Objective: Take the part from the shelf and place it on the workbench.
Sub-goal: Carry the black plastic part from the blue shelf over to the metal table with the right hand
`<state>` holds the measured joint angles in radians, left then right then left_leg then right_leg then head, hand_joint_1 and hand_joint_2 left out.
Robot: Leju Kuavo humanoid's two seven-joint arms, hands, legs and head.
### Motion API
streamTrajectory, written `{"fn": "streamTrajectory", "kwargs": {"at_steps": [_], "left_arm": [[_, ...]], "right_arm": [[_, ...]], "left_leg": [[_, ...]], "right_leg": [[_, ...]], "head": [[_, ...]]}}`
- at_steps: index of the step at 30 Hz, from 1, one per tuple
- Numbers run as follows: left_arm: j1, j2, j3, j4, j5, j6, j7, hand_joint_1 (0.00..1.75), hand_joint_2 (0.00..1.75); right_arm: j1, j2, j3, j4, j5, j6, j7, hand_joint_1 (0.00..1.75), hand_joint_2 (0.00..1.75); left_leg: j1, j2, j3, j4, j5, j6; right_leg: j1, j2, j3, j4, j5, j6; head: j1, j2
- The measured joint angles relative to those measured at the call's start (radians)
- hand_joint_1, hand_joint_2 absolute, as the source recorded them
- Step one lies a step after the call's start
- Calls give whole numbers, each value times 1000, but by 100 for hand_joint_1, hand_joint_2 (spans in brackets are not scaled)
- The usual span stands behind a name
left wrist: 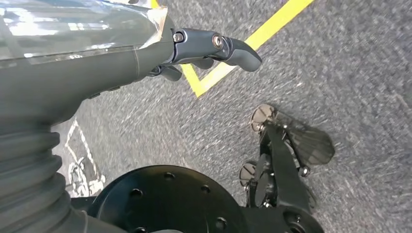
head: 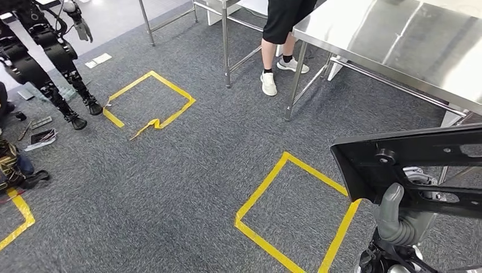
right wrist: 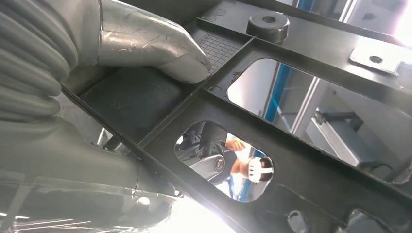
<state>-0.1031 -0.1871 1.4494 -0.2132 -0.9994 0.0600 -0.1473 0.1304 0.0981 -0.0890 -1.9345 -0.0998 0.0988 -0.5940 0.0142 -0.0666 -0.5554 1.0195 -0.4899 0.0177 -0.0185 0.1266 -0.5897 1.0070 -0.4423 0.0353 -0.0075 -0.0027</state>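
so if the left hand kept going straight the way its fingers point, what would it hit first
Most likely the grey carpet, near the yellow tape line. The left hand hangs holding nothing, and nothing stands between its fingers and the floor, though depth is hard to judge.

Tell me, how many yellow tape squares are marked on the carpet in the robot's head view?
3. One full square lies far left near another robot's feet, one sits in front of the steel workbench, and a corner shows at the left edge. More may lie outside the picture.
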Motion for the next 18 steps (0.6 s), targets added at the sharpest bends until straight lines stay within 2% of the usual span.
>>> {"fn": "streamTrajectory", "kwargs": {"at_steps": [1, 2, 3, 5, 7, 8, 9, 10, 12, 13, 14, 15, 16, 17, 18], "left_arm": [[-1, -6, 0, 0, -2, 1, -5, 0, 175], [-2, -13, -1, 0, -4, 2, -8, 0, 175], [-3, -19, -2, 0, -5, 4, -11, 0, 175], [-3, -25, -3, 0, -6, 4, -14, 0, 175], [-2, -27, -4, 0, -6, 4, -15, 0, 175], [-2, -27, -5, 0, -6, 4, -15, 0, 175], [-2, -27, -7, 0, -6, 4, -16, 0, 175], [-2, -27, -8, 0, -6, 5, -16, 0, 175], [-2, -27, -10, -1, -6, 7, -18, 0, 175], [-2, -26, -11, -2, -6, 8, -18, 0, 175], [-2, -26, -11, -3, -6, 8, -19, 0, 175], [-2, -27, -12, -4, -6, 9, -19, 0, 175], [-3, -28, -12, -4, -6, 9, -19, 0, 175], [-5, -29, -13, -4, -6, 9, -19, 0, 175], [-6, -30, -14, -4, -6, 9, -19, 0, 175]], "right_arm": [[0, 1, -2, 0, 1, 2, 0, 175, 175], [0, 1, -5, 0, 2, 3, 0, 175, 175], [-1, 2, -8, 0, 3, 4, 0, 175, 175], [-3, 3, -13, 1, 6, 7, 1, 175, 175], [-3, 4, -15, 2, 8, 10, 1, 175, 175], [-1, 4, -16, 2, 8, 12, 1, 175, 175], [0, 4, -18, 3, 9, 13, 1, 175, 175], [2, 4, -20, 3, 9, 14, 1, 175, 175], [3, 5, -22, 3, 11, 15, 1, 175, 175], [3, 6, -22, 3, 11, 15, 0, 175, 175], [4, 8, -23, 3, 12, 15, 0, 175, 175], [6, 9, -23, 3, 13, 16, 0, 175, 175], [7, 10, -24, 2, 14, 16, -1, 175, 175], [9, 11, -25, 1, 16, 16, -1, 175, 175], [9, 12, -26, 1, 18, 16, 0, 175, 175]], "left_leg": [[-1, 12, 1, -4, 4, 8], [-2, 24, 2, -8, 8, 16], [-1, 37, 2, -13, 11, 24], [-3, 64, 2, -17, 13, 33], [-6, 93, 1, -16, 12, 35], [-6, 106, 1, -16, 12, 35], [-6, 119, 1, -16, 11, 34], [-6, 131, 3, -16, 9, 32], [-11, 150, 9, -15, 4, 24], [-15, 158, 13, -14, 1, 19], [-18, 166, 16, -15, -1, 14], [-19, 176, 20, -16, -3, 10], [-18, 183, 23, -17, -5, 4], [-16, 176, 24, -12, -13, -2], [-13, 154, 17, 10, -30, -7]], "right_leg": [[-2, 5, -5, 0, 1, 7], [-2, -6, -14, 9, -3, 10], [1, -30, -32, 40, -19, 11], [5, -89, -89, 158, -74, 4], [5, -111, -145, 280, -118, 4], [3, -115, -150, 297, -121, 10], [2, -121, -132, 269, -108, 19], [0, -133, -93, 202, -84, 29], [1, -184, -8, 51, -39, 37], [4, -201, 16, 10, -27, 32], [7, -207, 23, -4, -23, 26], [9, -196, 22, -2, -22, 19], [5, -182, 21, -3, -20, 12], [1, -170, 22, -5, -18, 6], [-4, -158, 23, -8, -15, -2]], "head": [[0, 0], [1, 0], [4, 0], [10, 0], [12, 0], [12, 0], [12, 0], [12, 0], [13, 0], [12, 0], [11, 0], [9, 0], [8, 0], [7, 0], [5, 0]]}}
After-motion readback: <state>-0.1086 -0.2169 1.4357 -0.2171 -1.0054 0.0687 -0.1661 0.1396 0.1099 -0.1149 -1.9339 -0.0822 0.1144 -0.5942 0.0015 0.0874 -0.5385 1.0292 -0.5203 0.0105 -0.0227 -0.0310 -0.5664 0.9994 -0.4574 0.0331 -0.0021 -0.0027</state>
